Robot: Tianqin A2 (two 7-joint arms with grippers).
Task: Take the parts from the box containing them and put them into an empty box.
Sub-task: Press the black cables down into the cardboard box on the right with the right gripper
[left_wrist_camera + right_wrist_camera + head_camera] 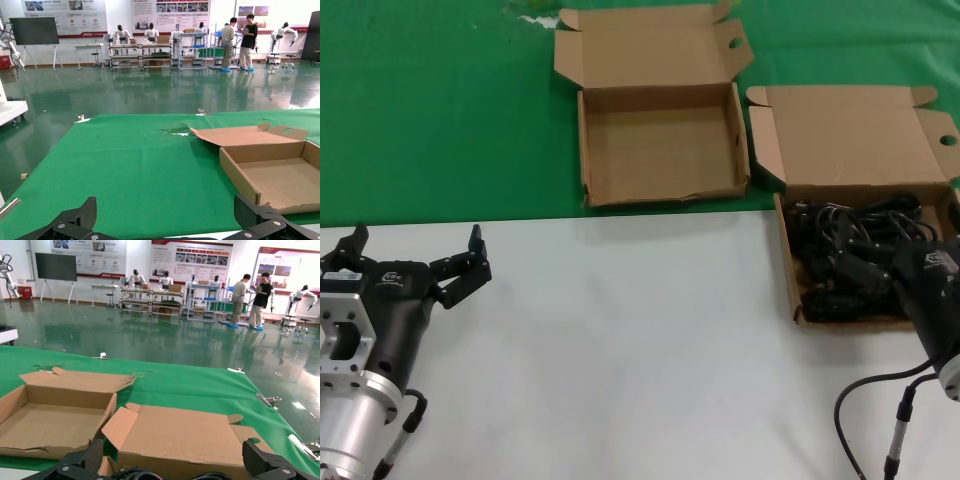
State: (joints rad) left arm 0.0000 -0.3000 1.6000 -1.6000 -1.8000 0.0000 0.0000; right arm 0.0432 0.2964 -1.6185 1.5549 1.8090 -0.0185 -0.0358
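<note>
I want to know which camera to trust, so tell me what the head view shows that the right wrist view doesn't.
Of the two, only the head view shows the left gripper, open, over the white table, the whole pile of parts in the full box, and the right gripper above them. Of the two, only the right wrist view shows the hall behind, with people standing, and that the right gripper's fingers are spread. Both show the empty box and the green cloth.

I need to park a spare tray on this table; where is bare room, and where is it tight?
Free: the white table surface between the open left gripper and the wide-lidded brown cardboard box; also the squarer brown cardboard box. Crowded: the tangled thin black cables, where the right gripper reaches in.
</note>
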